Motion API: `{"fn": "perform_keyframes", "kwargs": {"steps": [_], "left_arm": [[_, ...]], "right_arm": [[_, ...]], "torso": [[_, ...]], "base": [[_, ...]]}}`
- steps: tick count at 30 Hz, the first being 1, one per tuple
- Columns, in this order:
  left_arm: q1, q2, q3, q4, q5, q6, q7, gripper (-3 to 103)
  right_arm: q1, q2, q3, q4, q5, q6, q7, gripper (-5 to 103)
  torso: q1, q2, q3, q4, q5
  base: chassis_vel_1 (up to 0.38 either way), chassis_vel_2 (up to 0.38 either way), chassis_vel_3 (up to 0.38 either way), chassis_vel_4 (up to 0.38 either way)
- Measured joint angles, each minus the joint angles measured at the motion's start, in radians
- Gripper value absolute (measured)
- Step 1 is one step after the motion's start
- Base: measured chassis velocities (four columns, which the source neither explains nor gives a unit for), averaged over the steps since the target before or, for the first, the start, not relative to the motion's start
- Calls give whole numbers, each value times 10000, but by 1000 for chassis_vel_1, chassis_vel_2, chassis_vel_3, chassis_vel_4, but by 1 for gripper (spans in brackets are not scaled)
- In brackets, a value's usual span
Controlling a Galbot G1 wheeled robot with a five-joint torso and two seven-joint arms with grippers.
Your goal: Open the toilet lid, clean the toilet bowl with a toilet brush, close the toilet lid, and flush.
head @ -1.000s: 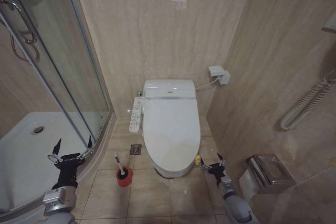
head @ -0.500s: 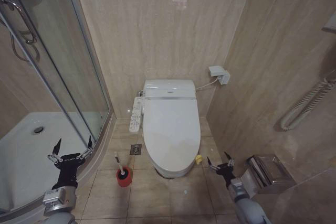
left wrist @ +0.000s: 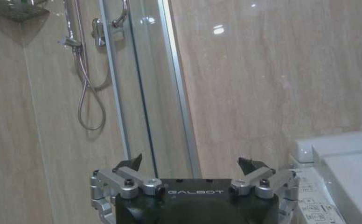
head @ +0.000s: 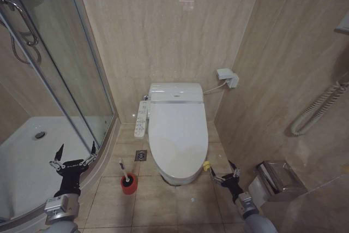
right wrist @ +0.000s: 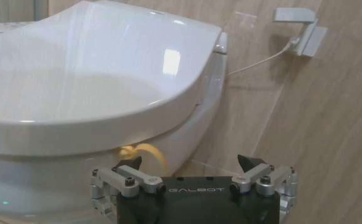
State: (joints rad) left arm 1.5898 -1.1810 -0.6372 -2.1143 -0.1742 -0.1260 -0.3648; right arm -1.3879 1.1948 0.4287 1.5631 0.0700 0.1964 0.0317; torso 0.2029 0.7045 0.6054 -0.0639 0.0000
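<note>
The toilet lid (head: 177,129) is a glossy white oval lying shut over the toilet bowl (head: 175,179). A yellow tie (head: 206,165) hangs at its front right edge. My right gripper (head: 224,172) is open, low by the floor just right of that tie and touching nothing. In the right wrist view the lid (right wrist: 75,88), the yellow tie (right wrist: 145,151) and the bowl (right wrist: 38,186) are close ahead of the open right gripper (right wrist: 190,162). The toilet brush (head: 124,171) stands in a red cup (head: 129,185) left of the bowl. Beside the shower, my left gripper (head: 76,147) is open and idle.
A curved glass shower door (head: 82,80) and a white shower tray (head: 27,156) take up the left. A white button panel (head: 141,118) sticks out from the bowl's left side. On the right wall are a metal tissue box (head: 275,177) and a coiled cord (head: 316,113). A floor drain (head: 140,155) lies left of the bowl.
My right gripper has shifted a little higher and to the right beside the toilet's front, and has turned. The left arm, the lid and the brush have not moved.
</note>
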Motion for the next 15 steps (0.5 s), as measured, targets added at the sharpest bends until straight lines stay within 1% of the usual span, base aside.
{"fn": "perform_keyframes", "kwargs": {"steps": [8,10,15], "left_arm": [[0,0,0,0,0,0,0,100],[0,0,0,0,0,0,0,100],[0,0,0,0,0,0,0,100]], "right_arm": [[394,199,-199,-594,-85,40,29,100],[549,191,-194,-854,-91,78,36,100],[566,90,-184,-890,-58,96,32,100]], "torso": [[0,0,0,0,0],[0,0,0,0,0],[0,0,0,-2,0]], "base": [[0,0,0,0],[0,0,0,0],[0,0,0,0]]}}
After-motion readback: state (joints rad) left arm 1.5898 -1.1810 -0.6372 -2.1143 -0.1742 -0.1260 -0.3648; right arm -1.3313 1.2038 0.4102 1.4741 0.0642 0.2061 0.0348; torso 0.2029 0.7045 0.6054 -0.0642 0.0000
